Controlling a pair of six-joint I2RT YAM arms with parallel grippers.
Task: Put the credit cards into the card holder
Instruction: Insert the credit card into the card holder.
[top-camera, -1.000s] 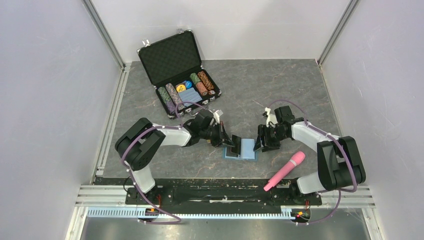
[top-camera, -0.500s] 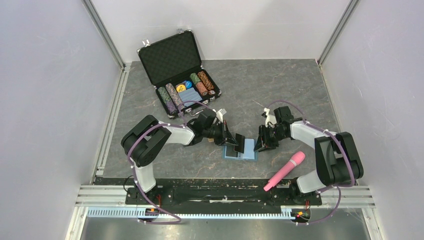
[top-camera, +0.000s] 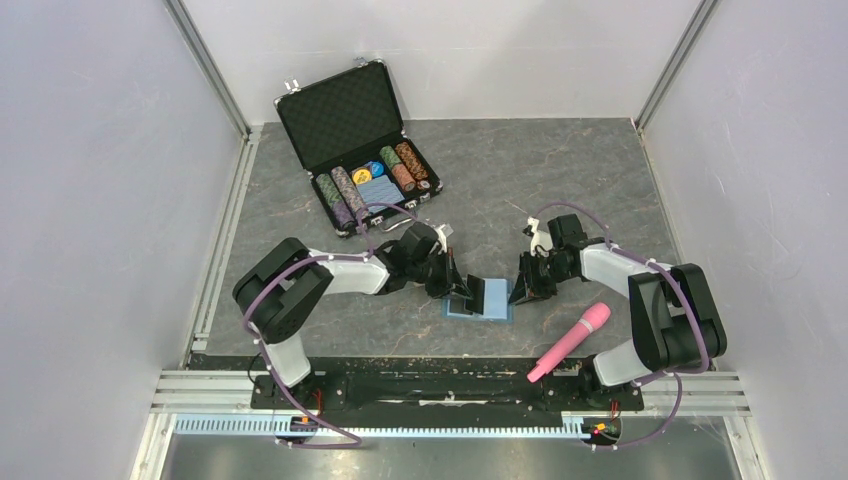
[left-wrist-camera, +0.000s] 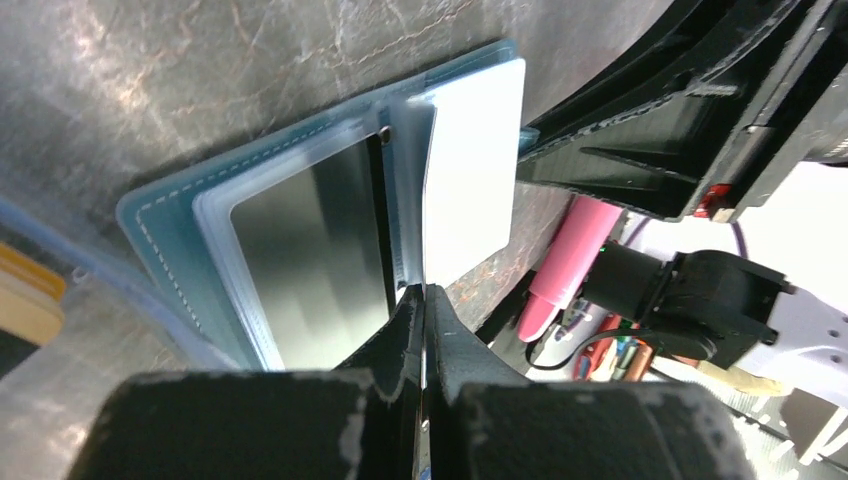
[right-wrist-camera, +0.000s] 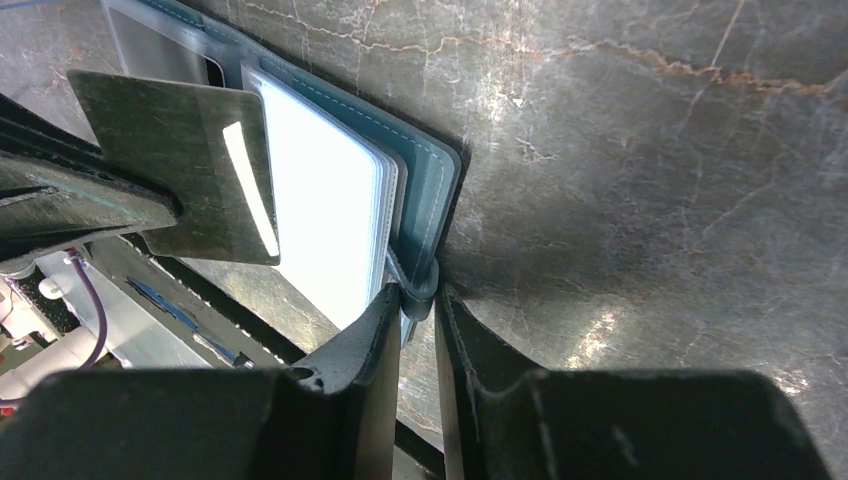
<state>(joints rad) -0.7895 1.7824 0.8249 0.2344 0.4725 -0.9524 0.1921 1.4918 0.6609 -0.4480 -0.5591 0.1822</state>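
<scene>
I see the teal-blue folding card holder (top-camera: 492, 298) lying open and flat on the grey marbled surface (top-camera: 560, 180), with its light-blue inside facing up. Opened out, its long axis runs left to right across my top view. Its spine runs from the near side to the far side.

The left gripper (left-wrist-camera: 425, 300) is at the holder's left side, clamped fully closed on one long edge of a thin dark rectangular plastic credit card (right-wrist-camera: 170, 160). That card is tilted above the holder's left half, its long axis across the gripper fingers. Its free edge points toward the spine and the right arm. Glare turns its face pale in my left wrist view.

A second card (left-wrist-camera: 310, 250), dark and glossy, lies under a clear sleeve on the holder's left half, long axis parallel to the spine.

The right gripper (right-wrist-camera: 418, 300) is at the holder's right edge, closed to a narrow gap on the small teal strap tab there, a finger against each side.

The open black chip briefcase (top-camera: 350, 130) stands well beyond the holder, to the far left. A pink plastic wand (top-camera: 572, 341) lies near the holder's right, closer to the arm bases.
</scene>
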